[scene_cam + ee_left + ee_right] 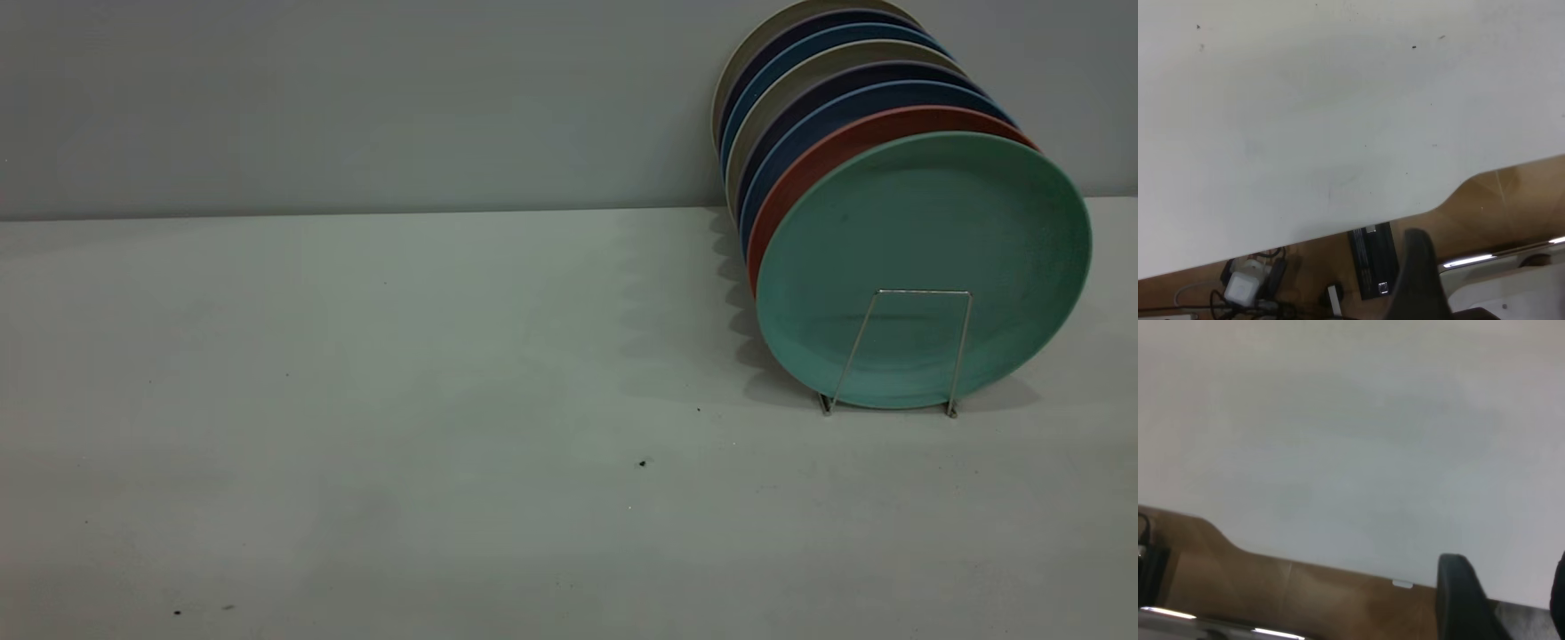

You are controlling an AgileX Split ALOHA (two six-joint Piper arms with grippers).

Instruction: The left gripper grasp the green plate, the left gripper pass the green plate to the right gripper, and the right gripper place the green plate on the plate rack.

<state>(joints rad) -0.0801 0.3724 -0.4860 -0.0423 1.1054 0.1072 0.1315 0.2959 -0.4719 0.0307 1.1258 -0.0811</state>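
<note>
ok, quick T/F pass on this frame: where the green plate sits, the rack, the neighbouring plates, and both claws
1. The round teal-green matte plate stands on edge at the front of the row. True.
2. The thin silver wire rack is empty. False: it holds a whole row of upright plates.
3. A salmon-pink plate stands directly behind the green one. True.
4. The left claw grips the green plate. False: no claw appears in the exterior view, and the left wrist view shows only one dark finger over the table edge.
5. The green plate lies flat on the table. False: it is upright, behind the rack's front loop.
</note>
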